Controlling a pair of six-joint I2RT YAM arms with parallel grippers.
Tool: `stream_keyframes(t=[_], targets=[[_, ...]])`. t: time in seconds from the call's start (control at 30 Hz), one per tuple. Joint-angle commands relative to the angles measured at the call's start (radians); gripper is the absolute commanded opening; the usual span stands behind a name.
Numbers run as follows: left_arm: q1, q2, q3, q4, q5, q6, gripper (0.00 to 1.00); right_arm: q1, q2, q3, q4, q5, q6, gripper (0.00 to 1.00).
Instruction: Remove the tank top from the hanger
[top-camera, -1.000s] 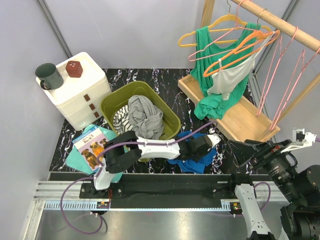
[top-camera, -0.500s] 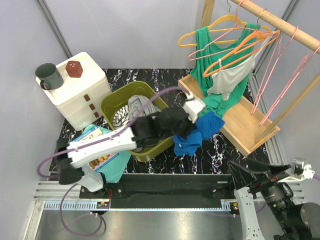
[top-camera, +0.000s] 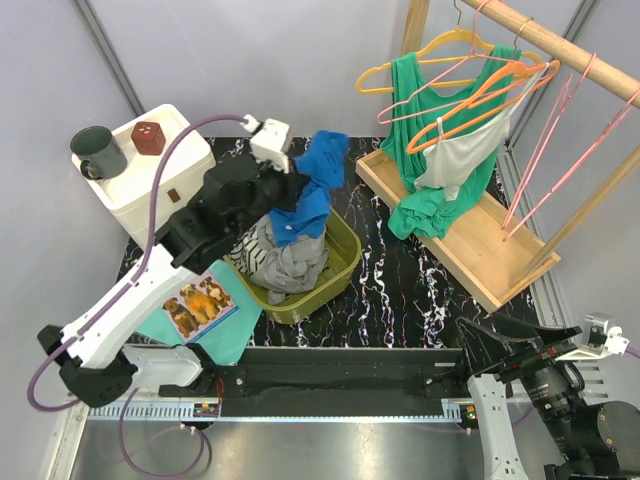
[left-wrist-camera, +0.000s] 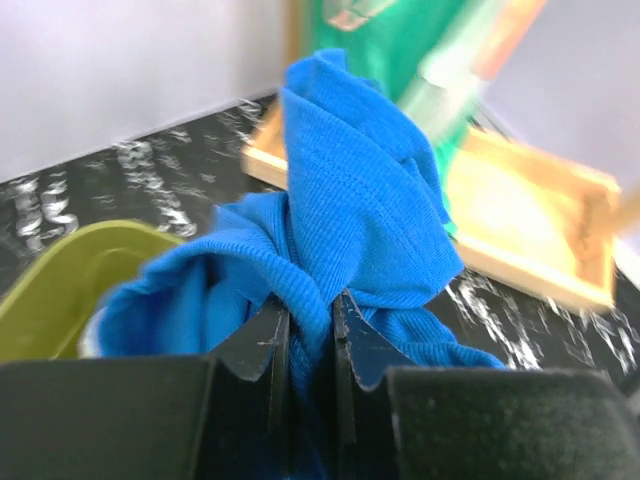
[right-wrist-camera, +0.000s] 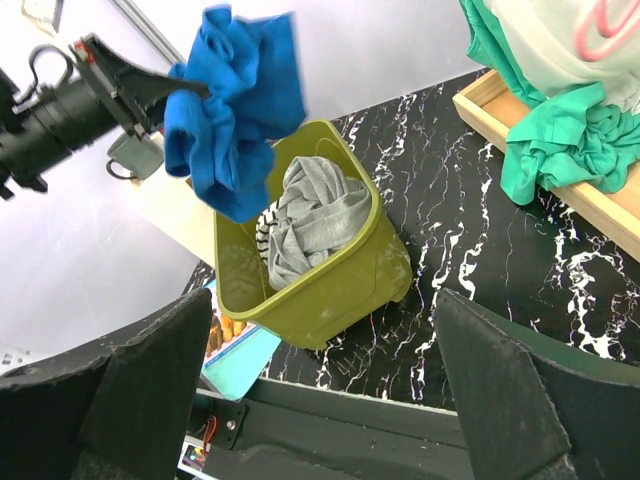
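Where the left fingers (left-wrist-camera: 262, 350) clamp nearly shut, the blue garment (left-wrist-camera: 360, 210) bunches between them.

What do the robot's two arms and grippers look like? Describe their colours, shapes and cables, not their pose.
The left arm has long white rounded links joined by bulky black joints, and a thin purple cable loops along it. The left gripper has two thin, flat black fingers. The right arm has the same white link and black housings. The right gripper has two broad matte black fingers.
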Motion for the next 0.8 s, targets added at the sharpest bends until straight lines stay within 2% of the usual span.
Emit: stream_keyframes(t=[0.0,0.1,0.23,0.33,0.37,0.4,0.47,0.5,0.63,0.77], targets=[[0.108,-0.049,-0.152,0.122,0.048,-0.073,0.00,-0.004,0.030,-0.026,0.060,-0.009,0.022,1.00],[0.191,-0.034,-0.345,0.138,0.045,-0.201,0.00,-0.003,0.040,-0.037,0.063,-0.020,0.030,1.00],[0.255,-0.060,-0.510,0.198,0.094,-0.289,0.00,-0.003,0.057,-0.054,0.060,-0.040,0.027,1.00],[0.265,-0.102,-0.556,0.218,0.097,-0.298,0.22,-0.003,0.057,-0.078,0.058,-0.041,0.027,1.00],[0.266,-0.112,-0.556,0.209,0.092,-0.298,0.33,-0.004,0.059,-0.086,0.057,-0.044,0.028,1.00],[0.266,-0.124,-0.547,0.202,0.088,-0.292,0.49,-0.004,0.060,-0.095,0.058,-0.044,0.028,1.00],[0.268,-0.158,-0.536,0.180,0.086,-0.285,0.66,-0.003,0.062,-0.118,0.060,-0.052,0.036,1.00],[0.266,-0.170,-0.522,0.170,0.088,-0.280,0.80,-0.004,0.063,-0.124,0.060,-0.057,0.037,1.00],[0.268,-0.234,-0.496,0.135,0.150,-0.263,0.98,-0.004,0.069,-0.172,0.067,-0.081,0.056,1.00],[0.268,-0.322,-0.495,0.132,0.270,-0.262,0.99,-0.004,0.082,-0.221,0.076,-0.122,0.064,1.00]])
